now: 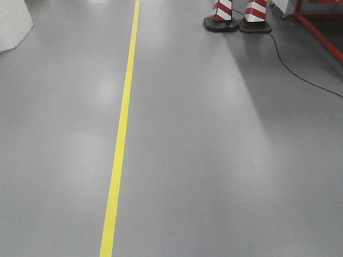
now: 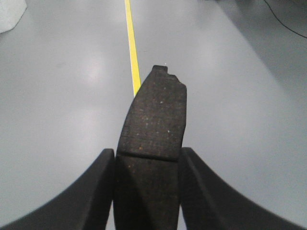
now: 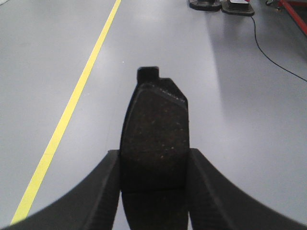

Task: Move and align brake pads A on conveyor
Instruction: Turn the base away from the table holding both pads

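Left gripper pinches left pad, right gripper pinches right pad; hold both tight till the belt shows.

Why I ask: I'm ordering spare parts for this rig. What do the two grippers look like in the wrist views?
The left gripper and the right gripper look alike. Each has two matte black fingers, broad at the base and curving inward to blunt tips. The surfaces are smooth and plain, with no markings or cables showing. Each gripper holds a dark brake pad, with the floor in view beyond.
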{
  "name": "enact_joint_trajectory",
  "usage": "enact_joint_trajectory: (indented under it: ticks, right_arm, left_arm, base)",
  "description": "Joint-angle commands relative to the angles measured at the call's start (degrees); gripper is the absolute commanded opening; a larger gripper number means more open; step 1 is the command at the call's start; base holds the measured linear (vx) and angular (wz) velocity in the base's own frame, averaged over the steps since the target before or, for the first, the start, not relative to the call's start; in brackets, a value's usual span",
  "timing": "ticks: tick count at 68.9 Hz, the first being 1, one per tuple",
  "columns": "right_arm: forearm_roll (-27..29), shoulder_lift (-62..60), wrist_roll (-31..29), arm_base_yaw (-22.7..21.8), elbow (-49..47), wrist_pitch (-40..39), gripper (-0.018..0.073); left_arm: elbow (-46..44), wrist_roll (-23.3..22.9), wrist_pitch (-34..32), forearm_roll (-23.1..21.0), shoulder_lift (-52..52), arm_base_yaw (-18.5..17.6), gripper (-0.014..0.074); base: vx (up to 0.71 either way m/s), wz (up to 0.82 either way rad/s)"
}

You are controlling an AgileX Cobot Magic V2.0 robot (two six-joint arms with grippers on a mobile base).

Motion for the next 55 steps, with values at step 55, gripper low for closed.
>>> enact_joint_trajectory:
  ticks: [55]
  right_arm:
    - [0.1, 0.3, -0.6, -0.3, -1.7, -5.3, 0.0014]
  left_arm:
    - [-1.7, -0.4, -5.2, -0.2, 0.2, -0.1, 0.0146]
  base:
    - [0.49, 0.02]
